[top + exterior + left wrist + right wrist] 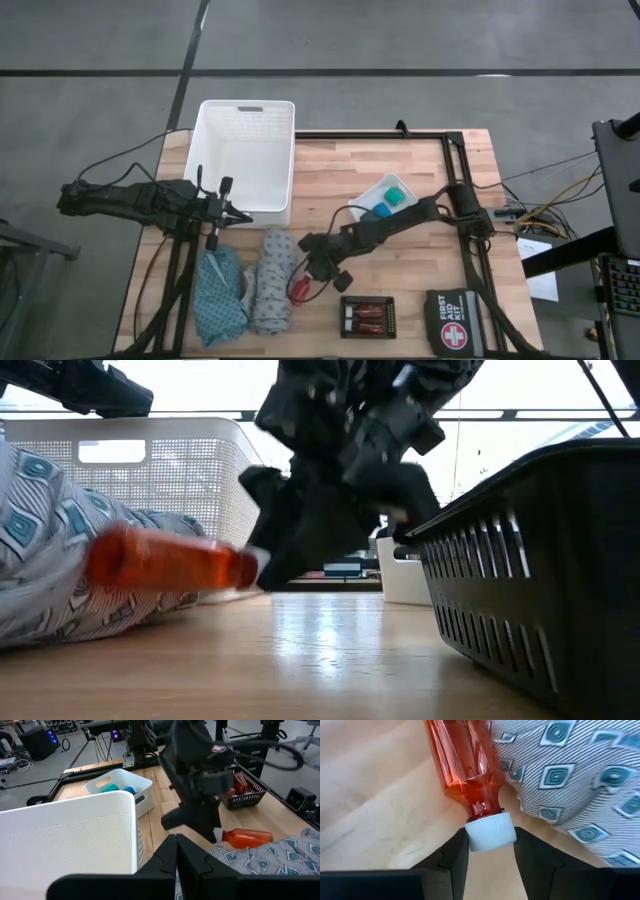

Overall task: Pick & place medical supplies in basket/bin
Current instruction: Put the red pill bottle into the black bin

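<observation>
My right gripper [307,279] is shut on a red bottle [298,291] with a white cap, which is held up off the table beside the grey patterned cloth [270,285]. The teal cloth [219,297] lies on the table to the left of the grey one. Two more red bottles lie in a black slotted tray [368,318]. A blue piece [382,211] and a green piece [396,196] sit in a small white tray. The large white basket [250,112] stands at the far left. My left gripper [243,216] is shut and hovers by the basket's near corner, touching nothing. My right gripper pinches the bottle's white cap [491,834] between its two fingers [454,856], one on each side. It comes slanting down from the table's far right, in line with the bottle. The bottle [165,560] is held about level, its body against the grey cloth's edge [555,795].
A black first aid pouch [453,322] lies at the near right corner. A black frame [460,180] runs along the table's far and right sides. Bare wood [330,180] shows between the basket and the small white tray [372,192].
</observation>
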You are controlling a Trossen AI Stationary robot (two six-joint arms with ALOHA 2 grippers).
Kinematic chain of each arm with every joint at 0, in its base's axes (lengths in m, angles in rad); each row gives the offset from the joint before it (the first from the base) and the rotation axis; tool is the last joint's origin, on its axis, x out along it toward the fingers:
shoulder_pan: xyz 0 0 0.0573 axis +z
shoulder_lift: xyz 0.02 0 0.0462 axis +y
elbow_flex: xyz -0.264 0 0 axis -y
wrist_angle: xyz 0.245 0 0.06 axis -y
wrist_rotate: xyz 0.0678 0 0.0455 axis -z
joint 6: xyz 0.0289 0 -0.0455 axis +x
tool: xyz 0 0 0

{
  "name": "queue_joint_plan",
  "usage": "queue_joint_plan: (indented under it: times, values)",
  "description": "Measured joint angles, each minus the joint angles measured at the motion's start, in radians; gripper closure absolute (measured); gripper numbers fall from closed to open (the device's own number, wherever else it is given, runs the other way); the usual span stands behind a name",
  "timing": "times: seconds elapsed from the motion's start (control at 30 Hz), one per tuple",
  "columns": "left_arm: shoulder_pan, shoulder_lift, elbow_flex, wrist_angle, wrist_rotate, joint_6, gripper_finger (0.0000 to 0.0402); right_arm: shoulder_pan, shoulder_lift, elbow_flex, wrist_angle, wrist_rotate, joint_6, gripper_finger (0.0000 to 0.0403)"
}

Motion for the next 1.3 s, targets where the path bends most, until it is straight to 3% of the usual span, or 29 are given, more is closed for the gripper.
queue_joint_plan:
  times: [0.37,0.67,1.3]
  values:
    - [0.000,0.000,0.000,0.000,0.000,0.000,0.0396,0.000,-0.146,0.000,-0.172,0.078,0.112,0.0266]
    - [0.000,0.000,0.000,0.000,0.000,0.000,0.0396,0.013,-0.237,-0.006,-0.262,0.088,0.341,0.0266]
    - [0.000,0.000,0.000,0.000,0.000,0.000,0.0396,0.174,-0.317,-0.010,-0.412,0.468,0.789,0.0266]
